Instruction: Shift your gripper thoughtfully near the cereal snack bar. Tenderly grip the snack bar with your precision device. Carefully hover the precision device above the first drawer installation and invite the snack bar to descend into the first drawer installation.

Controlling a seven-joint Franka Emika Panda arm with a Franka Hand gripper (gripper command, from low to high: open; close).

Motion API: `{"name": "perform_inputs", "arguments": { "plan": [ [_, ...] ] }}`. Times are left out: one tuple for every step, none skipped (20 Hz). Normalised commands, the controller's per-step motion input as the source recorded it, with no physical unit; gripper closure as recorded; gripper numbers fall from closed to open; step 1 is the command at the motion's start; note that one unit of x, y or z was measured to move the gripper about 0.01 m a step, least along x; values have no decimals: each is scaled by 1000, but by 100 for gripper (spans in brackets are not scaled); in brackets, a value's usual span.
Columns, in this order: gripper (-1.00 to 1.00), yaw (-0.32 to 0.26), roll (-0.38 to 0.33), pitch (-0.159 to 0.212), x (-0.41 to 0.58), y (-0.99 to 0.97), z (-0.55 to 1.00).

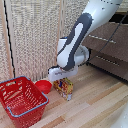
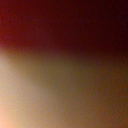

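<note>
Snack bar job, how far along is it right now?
Approach looks done: the gripper sits right at the top of the snack bar, which stands on the floor. Whether it is gripped can't be told; the wrist view is a blur. Left: lift, carry to the upper drawer, release.

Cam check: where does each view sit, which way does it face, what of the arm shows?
Exterior view: off the arm, looking slightly down over the wooden floor at the red basket, snack bar and drawers; shows the arm and the gripper low over the bar.
Wrist view: on the wrist; only a dark-red-to-tan blur, no gripper discernible.
Shared: nothing identifiable.
</note>
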Motion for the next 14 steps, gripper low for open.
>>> {"name": "perform_inputs", "arguments": {
  "plan": [
    [100, 66, 0, 122, 177, 0, 691],
    [100, 40, 0, 132, 174, -26, 734],
    [100, 0, 0, 146, 214, -40, 780],
    [100, 0, 0, 125, 271, -46, 866],
    [100, 0, 0, 124, 360, -57, 900],
    [100, 0, 0, 114, 389, -83, 946],
    [100, 0, 0, 108, 400, -94, 951],
    [100, 0, 0, 101, 446, -83, 974],
    [100, 0, 0, 79, 489, -63, 1000],
    [100, 0, 0, 68, 520, -66, 1000],
    [100, 0, 0, 63, 523, -37, 1000],
    [100, 0, -1, 61, 520, -20, 1000],
    [100, 0, -3, 62, 523, -23, 1000],
    [100, 0, -6, 51, 509, -26, 1000]
  ]
}}
